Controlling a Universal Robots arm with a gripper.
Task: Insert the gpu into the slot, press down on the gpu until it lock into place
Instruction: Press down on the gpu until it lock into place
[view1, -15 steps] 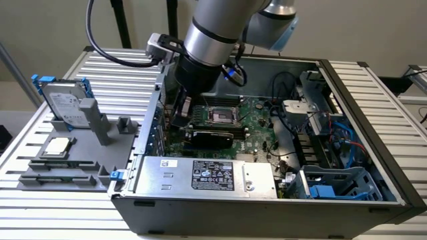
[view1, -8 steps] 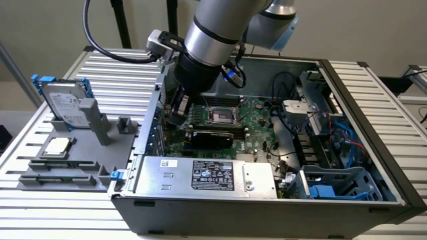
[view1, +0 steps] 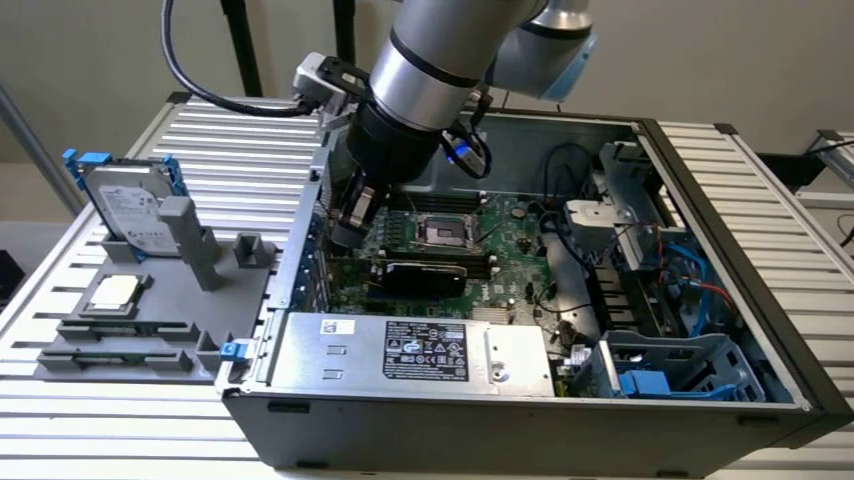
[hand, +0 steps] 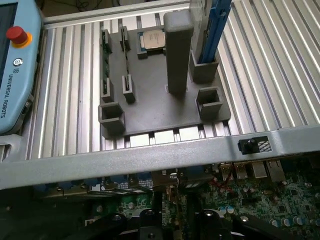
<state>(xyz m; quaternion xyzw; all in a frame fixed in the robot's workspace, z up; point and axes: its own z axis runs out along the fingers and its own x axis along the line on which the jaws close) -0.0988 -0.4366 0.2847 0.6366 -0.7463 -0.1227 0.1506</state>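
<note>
The gpu (view1: 422, 274), a low black card with a green board edge, stands lengthwise on the motherboard (view1: 514, 240) inside the open computer case. It covers the slot, which is hidden beneath it. My gripper (view1: 347, 232) hangs from the silver arm just above the board, close to the card's end on the exterior view's left, and I cannot tell whether it touches the card. In the wrist view my gripper (hand: 177, 225) shows two black fingers (hand: 147, 220) set apart, with green board between them and nothing held.
A silver labelled power-supply box (view1: 414, 350) fills the case's front. The case wall (hand: 150, 157) runs beside the gripper. Outside it, a grey fixture (view1: 140, 300) carries a hard drive (view1: 134, 205) and a processor (hand: 151, 37). A teach pendant (hand: 15, 65) lies beyond.
</note>
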